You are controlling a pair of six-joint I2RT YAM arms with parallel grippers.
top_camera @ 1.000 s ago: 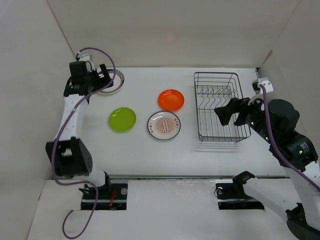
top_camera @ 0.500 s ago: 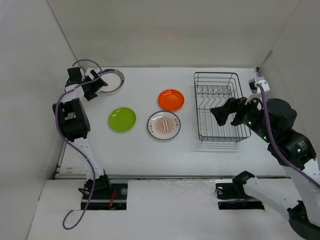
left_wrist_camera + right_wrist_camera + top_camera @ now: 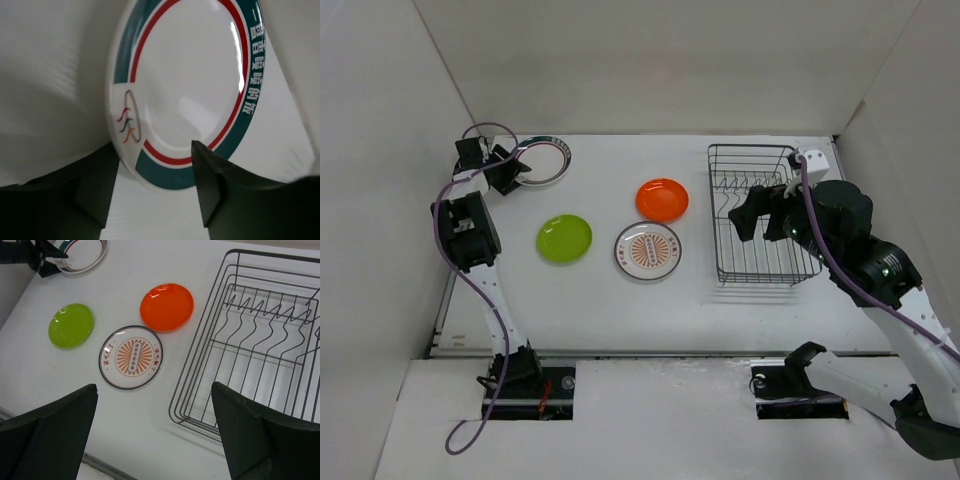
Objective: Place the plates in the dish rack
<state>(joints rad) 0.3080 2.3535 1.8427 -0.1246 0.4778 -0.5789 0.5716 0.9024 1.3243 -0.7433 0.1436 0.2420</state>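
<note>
The green-rimmed white plate (image 3: 545,158) (image 3: 190,75) lies at the table's far left. My left gripper (image 3: 510,172) (image 3: 154,145) is low at its near rim, open, one finger outside the edge and the other over the inside. The orange plate (image 3: 662,199) (image 3: 166,306), lime-green plate (image 3: 564,238) (image 3: 70,325) and patterned plate (image 3: 648,250) (image 3: 131,357) lie flat mid-table. The black wire dish rack (image 3: 752,147) (image 3: 182,417) stands at the right, holding nothing. My right gripper (image 3: 760,215) (image 3: 154,386) hangs open above the rack's left side, with nothing between its fingers.
White walls enclose the table; the left wall (image 3: 400,150) runs close beside my left gripper and the right wall (image 3: 910,120) lies just past the rack. A purple cable (image 3: 450,215) loops along the left arm. Both arm bases sit at the near edge.
My left gripper has dropped to the green-rimmed plate's rim and its jaws have narrowed around it. The right gripper has moved left over the rack.
</note>
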